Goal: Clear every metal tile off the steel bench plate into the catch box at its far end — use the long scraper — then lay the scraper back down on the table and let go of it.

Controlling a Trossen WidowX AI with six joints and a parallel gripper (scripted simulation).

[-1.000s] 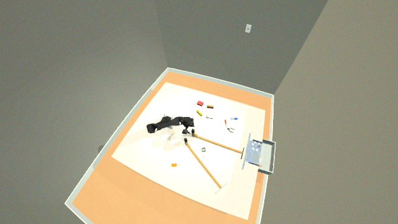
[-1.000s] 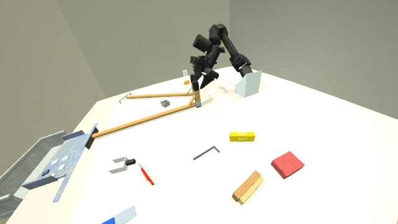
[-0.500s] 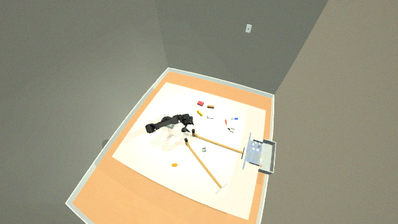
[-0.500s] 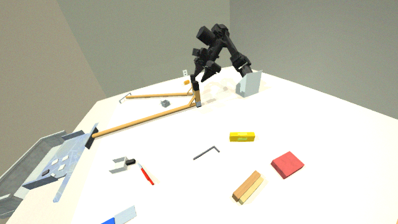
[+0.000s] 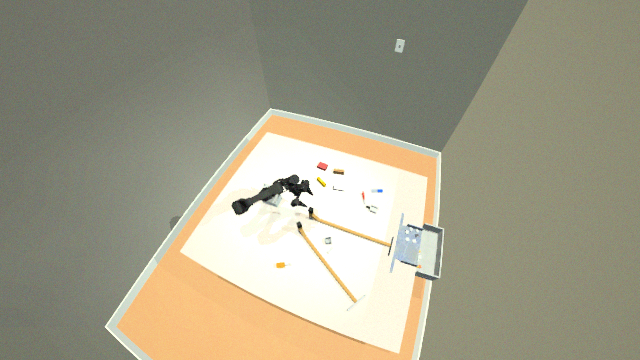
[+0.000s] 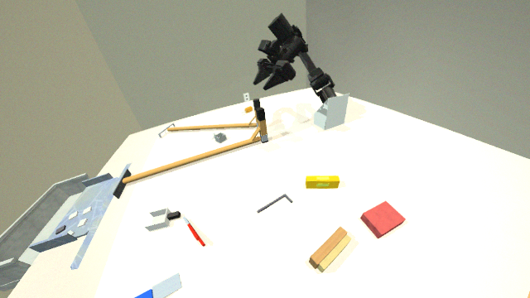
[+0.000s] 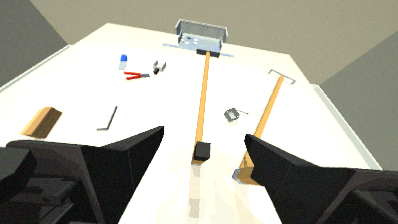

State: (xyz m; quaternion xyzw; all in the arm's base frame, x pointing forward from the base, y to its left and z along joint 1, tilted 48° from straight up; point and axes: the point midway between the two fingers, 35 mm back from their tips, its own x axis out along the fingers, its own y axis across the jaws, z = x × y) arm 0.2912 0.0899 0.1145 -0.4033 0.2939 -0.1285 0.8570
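Note:
The long scraper (image 5: 350,231) (image 6: 186,159) (image 7: 203,90) lies flat on the white table, a wooden shaft with a black grip (image 6: 261,112) (image 7: 202,150) at my end. Its black blade (image 6: 121,185) rests at the near edge of the steel bench plate (image 5: 406,255) (image 6: 99,194). Several metal tiles (image 5: 412,235) (image 6: 79,217) lie on the plate. The grey catch box (image 5: 434,250) (image 6: 50,194) (image 7: 200,23) sits at its far end. My gripper (image 5: 302,196) (image 6: 262,84) (image 7: 205,133) is open and empty, raised above the grip.
A second long wooden tool (image 5: 327,265) (image 6: 207,127) (image 7: 267,107) lies beside the scraper. A yellow level (image 6: 322,181), hex key (image 6: 272,203) (image 7: 107,119), red block (image 6: 382,218), wooden block (image 6: 330,248) (image 7: 41,122) and red-handled tool (image 6: 194,232) (image 7: 132,76) are scattered about.

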